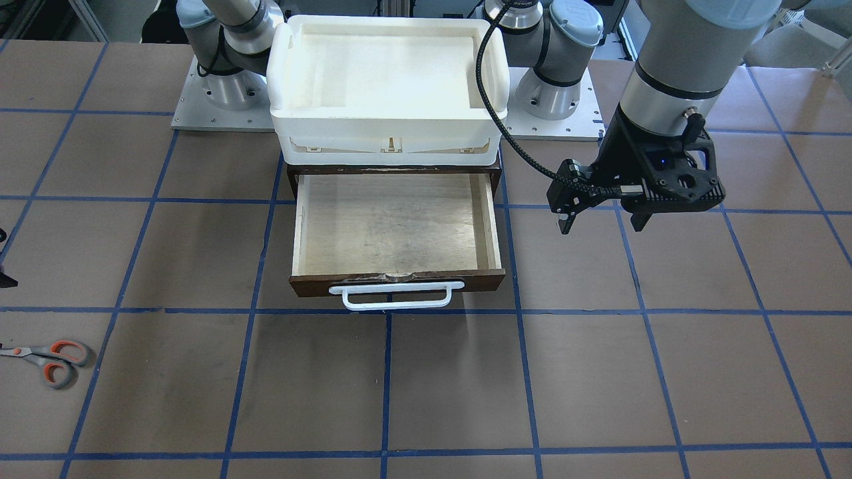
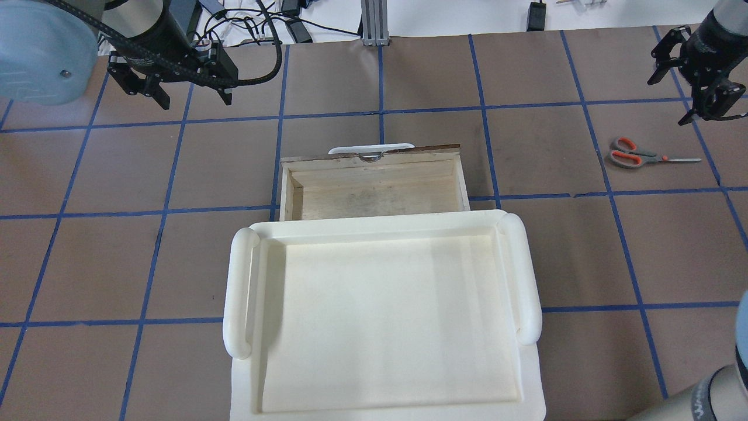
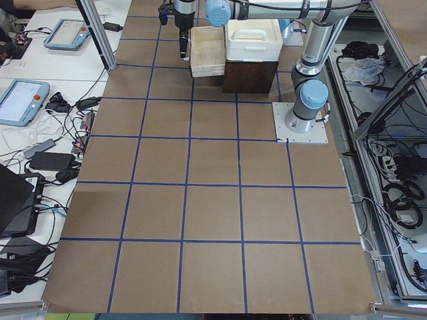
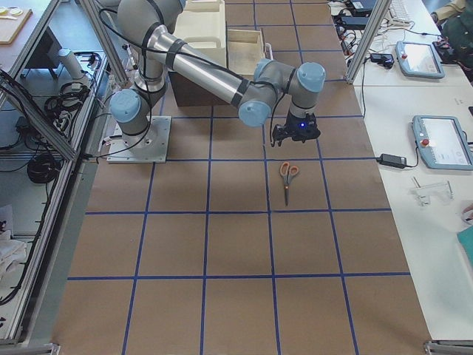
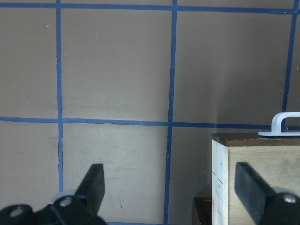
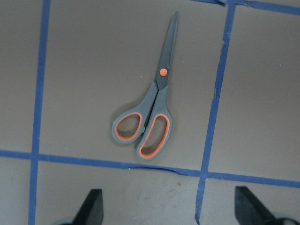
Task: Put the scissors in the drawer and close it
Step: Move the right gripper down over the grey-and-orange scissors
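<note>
The scissors (image 1: pixel 50 362) with grey-and-orange handles lie flat on the brown table, far from the drawer; they also show in the overhead view (image 2: pixel 634 156) and the right wrist view (image 6: pixel 150 112). The drawer (image 1: pixel 399 283) is pulled open, its pale plywood inside empty, its white handle (image 1: pixel 396 296) in front. My right gripper (image 2: pixel 667 102) hovers open above and just beside the scissors, handles nearest its fingers (image 6: pixel 93 208). My left gripper (image 1: pixel 602 229) is open and empty, in the air beside the drawer's front corner (image 5: pixel 220 154).
A white plastic tray (image 2: pixel 239 292) sits on the dark cabinet above the drawer. The table is brown with blue tape grid lines. Both arm bases (image 1: pixel 226 86) stand behind the cabinet.
</note>
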